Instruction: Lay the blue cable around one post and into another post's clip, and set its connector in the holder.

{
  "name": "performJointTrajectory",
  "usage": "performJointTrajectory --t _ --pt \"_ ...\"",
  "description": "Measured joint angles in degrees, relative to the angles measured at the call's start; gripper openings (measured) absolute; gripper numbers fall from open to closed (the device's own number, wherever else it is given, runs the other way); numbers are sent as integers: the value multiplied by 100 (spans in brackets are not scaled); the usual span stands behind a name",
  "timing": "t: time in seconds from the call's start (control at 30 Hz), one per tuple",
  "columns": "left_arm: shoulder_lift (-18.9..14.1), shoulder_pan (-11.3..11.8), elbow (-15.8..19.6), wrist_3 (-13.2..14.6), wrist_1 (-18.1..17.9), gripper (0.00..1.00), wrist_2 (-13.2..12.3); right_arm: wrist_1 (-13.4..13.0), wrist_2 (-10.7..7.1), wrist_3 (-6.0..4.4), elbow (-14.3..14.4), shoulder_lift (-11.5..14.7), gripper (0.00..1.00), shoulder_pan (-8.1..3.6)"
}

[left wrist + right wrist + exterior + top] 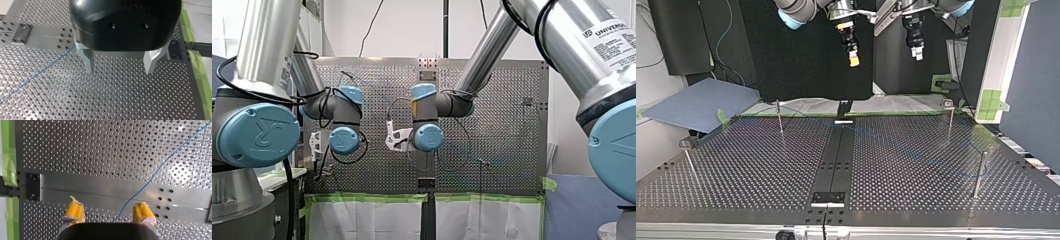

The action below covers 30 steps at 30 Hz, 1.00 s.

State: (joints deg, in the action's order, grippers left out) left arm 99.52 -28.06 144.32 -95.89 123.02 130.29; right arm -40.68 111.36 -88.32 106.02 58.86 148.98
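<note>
Hovering high over the worktop (pixel 761 165), wrists pointing straight down. On left arm (pixel 914 30), metal jaws spread, empty. On right arm (pixel 848 30), yellow-padded jaws spread, empty. Lying loose on the worktop, blue cable (pixel 160 167), running beneath right arm's jaws.

The thin blue cable (pixel 32 77) lies flat and slack on my table (pixel 761 170), running diagonally across its middle. Slim posts (pixel 780 120) stand upright, well apart.

Bright light glares off the perforated table (pixel 105 152); top view is dimmer.
</note>
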Motion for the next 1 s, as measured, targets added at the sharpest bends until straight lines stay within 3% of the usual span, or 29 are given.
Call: performJointTrajectory --t 0.27,0.5,0.83,1.0 --pt "0 0 37 -15 153 100 147 15 416 -7 3 0 99 -109" --pt "0 0 41 -32 159 100 72 -55 758 58 3 0 99 -221" --pt "0 -1 41 -63 -136 100 -401 -121 625 112 4 -1 99 -235" --pt "0 0 41 -76 -152 100 -481 -117 617 119 3 0 99 -240"
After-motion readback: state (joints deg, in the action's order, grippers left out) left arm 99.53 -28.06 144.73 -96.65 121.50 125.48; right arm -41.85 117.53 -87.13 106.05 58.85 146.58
